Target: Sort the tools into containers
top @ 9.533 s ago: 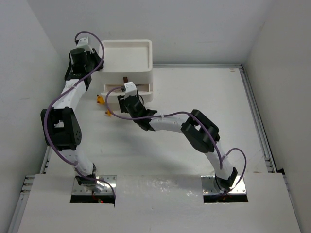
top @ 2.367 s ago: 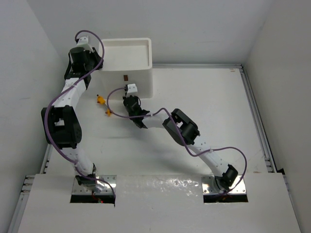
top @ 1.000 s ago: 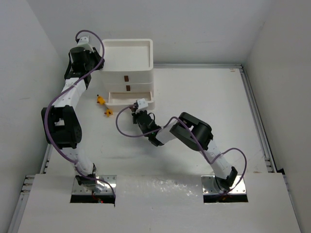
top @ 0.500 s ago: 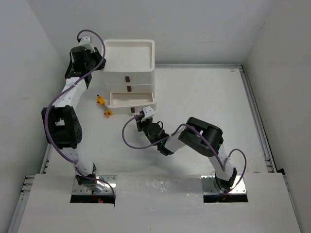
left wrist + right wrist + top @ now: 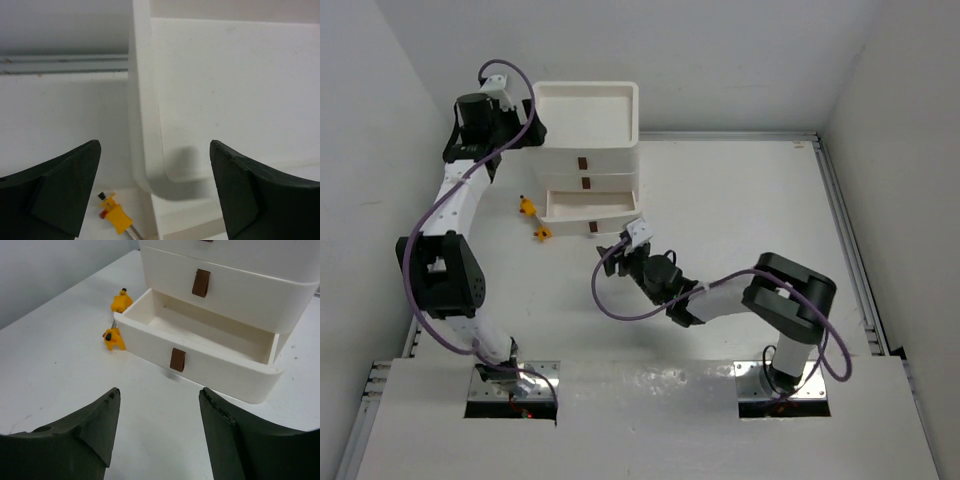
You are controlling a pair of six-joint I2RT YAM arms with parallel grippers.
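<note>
The white drawer unit (image 5: 605, 150) stands at the back left, its bottom drawer (image 5: 210, 357) pulled out; the part of its inside that shows holds nothing. One yellow-orange bar clamp lies on the table left of that drawer, and it shows in the right wrist view too (image 5: 121, 301) (image 5: 114, 339). My right gripper (image 5: 159, 390) is open a short way in front of the drawer's brown handle (image 5: 177, 360), touching nothing. Wide open, my left gripper (image 5: 154, 145) hangs over the near left corner of the recessed tray top (image 5: 145, 150), above the yellow bar clamp.
Two more brown handles (image 5: 582, 162) (image 5: 585, 182) mark the shut upper drawers. The left wall runs close beside the left arm. A metal rail (image 5: 850, 260) borders the table on the right. The right arm lies low across the table's middle.
The right gripper has opened and backed away from the pulled-out bottom drawer toward the near side. The left gripper has opened at the unit's top left corner and shifted slightly left.
</note>
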